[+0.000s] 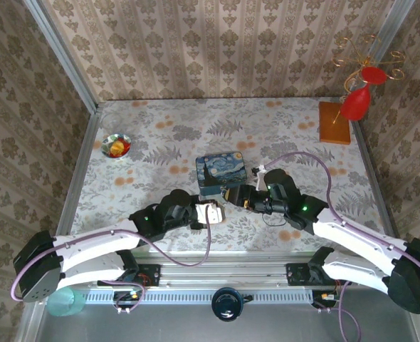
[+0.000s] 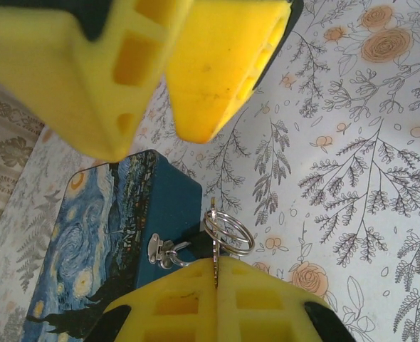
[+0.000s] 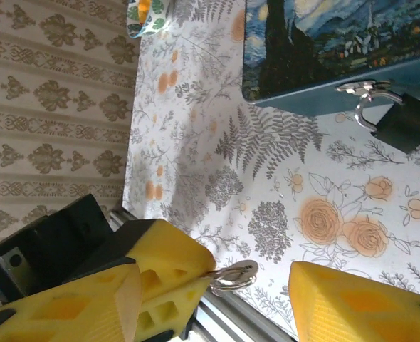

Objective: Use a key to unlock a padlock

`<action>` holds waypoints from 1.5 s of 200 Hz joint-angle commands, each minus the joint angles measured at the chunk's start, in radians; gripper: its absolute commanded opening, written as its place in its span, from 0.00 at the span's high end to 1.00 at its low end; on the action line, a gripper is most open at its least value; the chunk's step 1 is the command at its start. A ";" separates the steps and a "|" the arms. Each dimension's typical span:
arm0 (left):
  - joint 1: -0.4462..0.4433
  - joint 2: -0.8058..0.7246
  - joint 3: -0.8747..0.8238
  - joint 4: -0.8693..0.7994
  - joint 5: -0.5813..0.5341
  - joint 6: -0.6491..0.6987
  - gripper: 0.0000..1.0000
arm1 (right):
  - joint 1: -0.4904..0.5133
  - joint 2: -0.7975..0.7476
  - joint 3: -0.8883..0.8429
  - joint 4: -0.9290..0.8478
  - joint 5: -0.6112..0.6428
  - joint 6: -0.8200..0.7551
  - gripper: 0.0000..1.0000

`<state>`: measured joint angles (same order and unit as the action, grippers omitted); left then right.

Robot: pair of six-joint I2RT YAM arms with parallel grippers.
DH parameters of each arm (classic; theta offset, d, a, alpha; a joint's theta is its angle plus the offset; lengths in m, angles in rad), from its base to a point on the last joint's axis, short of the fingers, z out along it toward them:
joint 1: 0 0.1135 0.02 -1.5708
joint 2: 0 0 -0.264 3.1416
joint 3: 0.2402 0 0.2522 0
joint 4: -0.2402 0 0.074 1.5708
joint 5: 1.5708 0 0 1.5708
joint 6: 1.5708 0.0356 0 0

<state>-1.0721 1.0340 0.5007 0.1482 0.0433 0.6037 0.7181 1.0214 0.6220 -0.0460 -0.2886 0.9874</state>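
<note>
I log the left claw (image 2: pixel 216 261) clamped on the tiny, light key (image 2: pixel 215 266), right claw (image 2: pixel 155 139) apart beside it; the stiff little padlock (image 3: pixel 407 122) hangs off the tin (image 2: pixel 103 235) near the middle of the table (image 1: pixel 167 142), and I'd pinch its body.

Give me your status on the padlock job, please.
Left gripper shut on key. Right gripper open, facing it. Padlock hangs on hasp of blue tin, key not inserted.

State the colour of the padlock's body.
The padlock is black; the right wrist view shows it best.
</note>
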 commanded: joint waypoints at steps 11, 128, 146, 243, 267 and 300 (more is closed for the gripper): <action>-0.007 -0.011 0.027 -0.007 -0.002 0.049 1.00 | 0.009 0.049 0.017 -0.037 -0.007 -0.010 0.42; -0.014 0.014 0.029 0.022 -0.001 0.025 1.00 | 0.052 0.155 0.082 -0.096 -0.018 -0.061 0.43; -0.015 0.009 0.024 0.035 -0.016 0.019 1.00 | 0.051 0.158 0.084 -0.122 -0.004 -0.069 0.44; -0.011 -0.037 -0.029 0.077 -0.044 0.027 1.00 | 0.010 0.071 0.067 -0.126 -0.039 -0.060 0.59; -0.014 -0.041 -0.048 0.084 0.001 0.062 1.00 | -0.006 0.095 0.070 -0.074 -0.108 -0.023 0.61; -0.015 -0.059 -0.082 0.107 0.040 0.142 1.00 | -0.016 0.095 0.059 -0.042 -0.155 0.016 0.65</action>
<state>-1.0813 1.0042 0.4488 0.2123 0.0265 0.6666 0.7094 1.1137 0.6872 -0.1333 -0.3740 0.9596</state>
